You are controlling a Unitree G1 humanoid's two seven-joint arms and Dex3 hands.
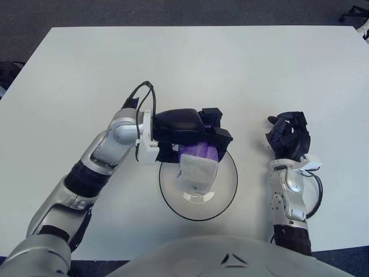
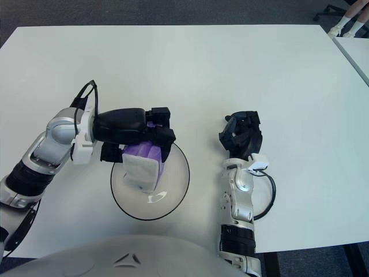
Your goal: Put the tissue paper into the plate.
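Note:
A clear, dark-rimmed plate (image 1: 228, 193) sits on the white table near its front edge. My left hand (image 1: 199, 147) reaches in from the left and is shut on a tissue pack (image 1: 196, 170), purple and white. The pack hangs over the plate's middle, its lower end down inside the plate (image 2: 176, 190); whether it touches the bottom I cannot tell. The left hand (image 2: 144, 138) covers the pack's upper part. My right hand (image 1: 288, 135) shows to the right of the plate, idle, black fingers curled.
The white table (image 1: 230, 69) stretches far behind and to both sides of the plate. A black cable loops off the left wrist (image 1: 141, 92). Dark floor borders the table's far edge, and a chair base (image 1: 357, 14) shows at the top right.

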